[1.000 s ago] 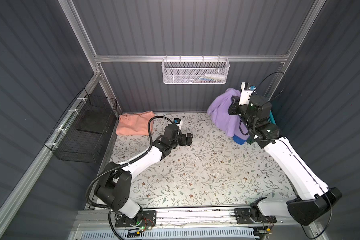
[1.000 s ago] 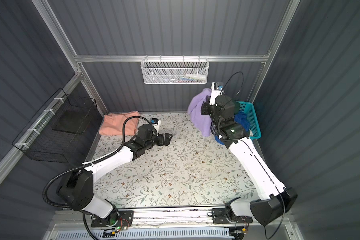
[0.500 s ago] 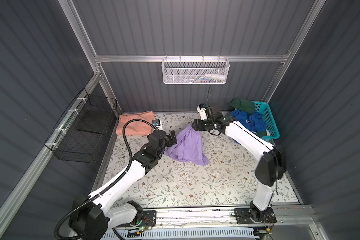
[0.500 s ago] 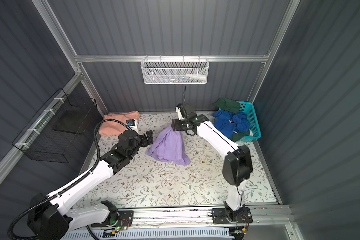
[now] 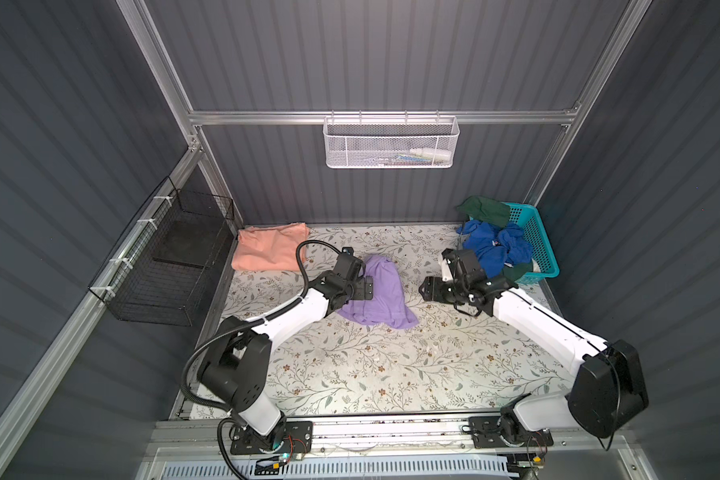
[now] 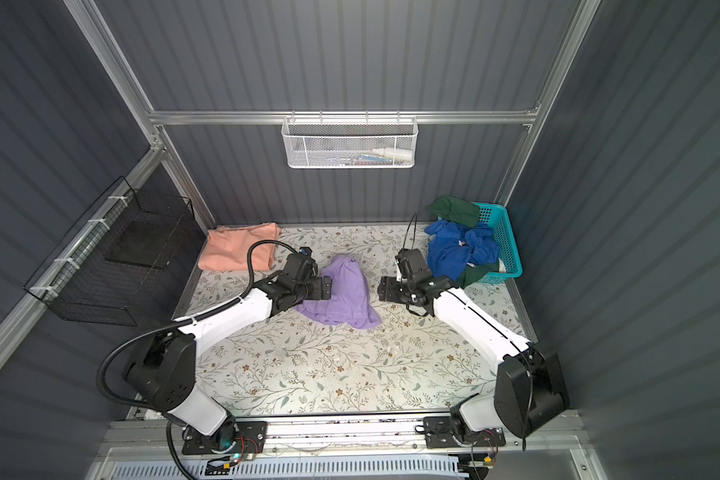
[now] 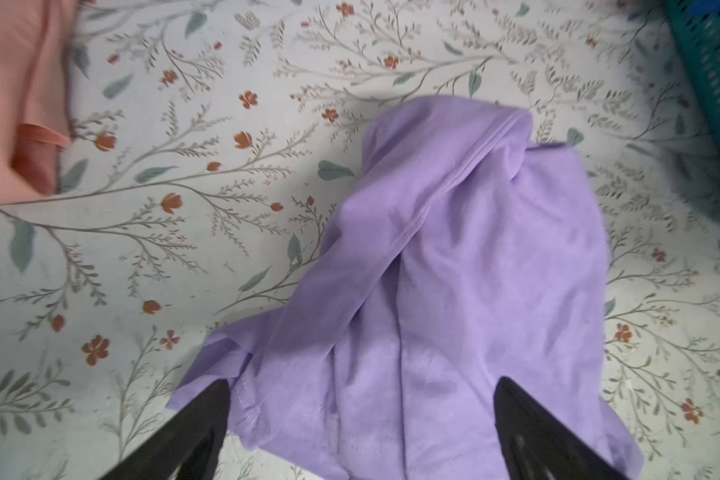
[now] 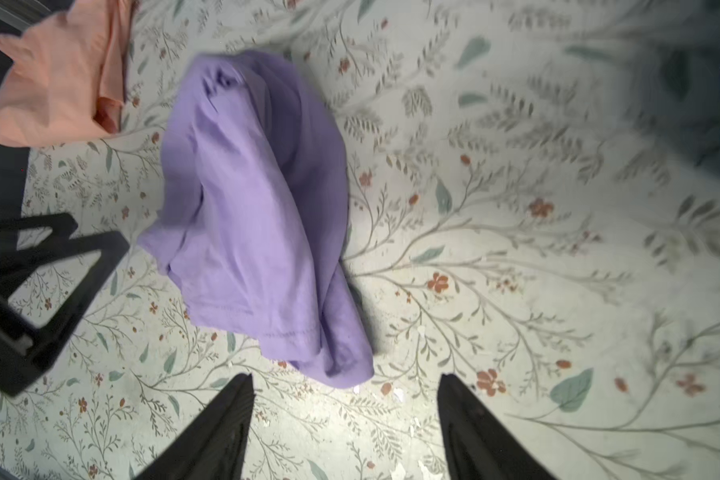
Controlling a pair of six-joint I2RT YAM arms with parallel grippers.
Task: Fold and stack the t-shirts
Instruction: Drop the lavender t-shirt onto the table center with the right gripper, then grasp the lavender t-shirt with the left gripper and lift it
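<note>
Floral-print tabletop (image 5: pixel 350 374), grey ribbed walls (image 5: pixel 391 62) on 3 sides.
Lavender t-shirt (image 5: pixel 381 291): crumpled, centre toward 12 o'clock.
Salmon t-shirt (image 5: pixel 267 249): folded, 10 o'clock corner.
Turquoise basket (image 5: pixel 537 241): 2 o'clock.
Left gripper (image 7: pixel 362 384): jaws apart over lavender hem.
Right gripper (image 8: pixel 345 376): jaws apart, empty.

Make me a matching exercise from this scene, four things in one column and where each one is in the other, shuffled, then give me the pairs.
Things:
1. lavender t-shirt
2. salmon t-shirt
3. blue clothes
4. white mesh basket

Places:
A. hanging on the back rail
B. piled in the turquoise basket
C. crumpled in the middle of the table
D. lying flat in the table's far left corner

Pairs: 1-C, 2-D, 3-B, 4-A
</note>
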